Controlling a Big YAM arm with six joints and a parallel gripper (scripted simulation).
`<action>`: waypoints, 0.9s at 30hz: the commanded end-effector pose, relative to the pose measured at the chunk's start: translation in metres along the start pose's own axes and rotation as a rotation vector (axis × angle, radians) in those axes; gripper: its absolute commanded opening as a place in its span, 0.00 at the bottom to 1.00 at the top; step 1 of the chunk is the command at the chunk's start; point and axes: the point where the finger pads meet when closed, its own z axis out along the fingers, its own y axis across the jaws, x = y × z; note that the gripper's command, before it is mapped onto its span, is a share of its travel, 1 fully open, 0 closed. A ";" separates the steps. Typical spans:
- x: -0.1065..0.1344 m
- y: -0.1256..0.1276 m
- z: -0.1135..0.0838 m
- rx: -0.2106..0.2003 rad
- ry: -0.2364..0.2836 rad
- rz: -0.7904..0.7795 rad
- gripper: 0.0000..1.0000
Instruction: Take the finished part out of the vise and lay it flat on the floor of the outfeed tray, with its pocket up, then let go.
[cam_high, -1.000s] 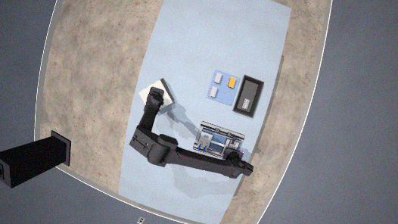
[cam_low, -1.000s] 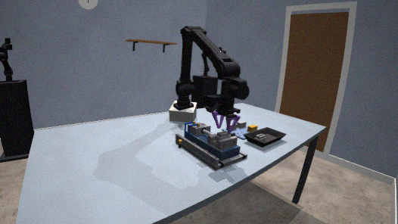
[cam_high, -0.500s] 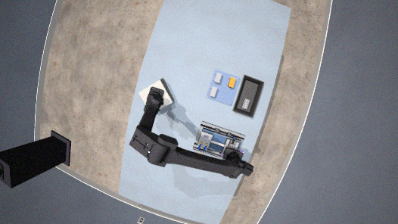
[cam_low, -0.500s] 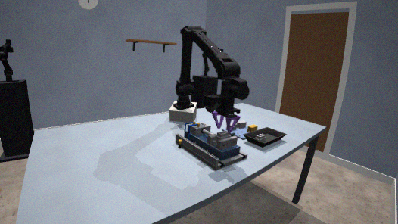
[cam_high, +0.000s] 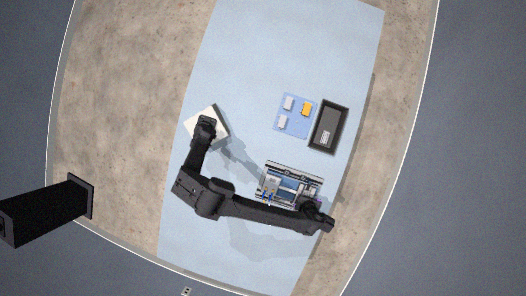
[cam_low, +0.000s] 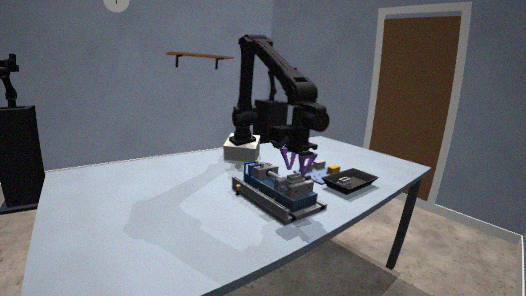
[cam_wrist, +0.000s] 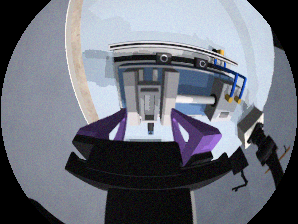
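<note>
- Pincer (cam_low: 298, 161) hangs open and empty just above the vise (cam_low: 278, 192).
- Finished part (cam_wrist: 150, 99) sits clamped inside (nothing done yet).
- Outfeed tray (cam_low: 350, 181) waits at 3 o'clock on the surface (cam_low: 125, 220).

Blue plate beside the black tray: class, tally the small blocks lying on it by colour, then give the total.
White blocks: 2
Orange blocks: 1
Total on the blue plate: 3
</note>
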 end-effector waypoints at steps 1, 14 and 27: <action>-0.006 0.004 0.005 -0.009 -0.001 -0.004 0.64; -0.005 0.004 0.005 -0.009 -0.001 -0.005 0.64; -0.005 0.004 0.005 -0.009 -0.001 -0.005 0.64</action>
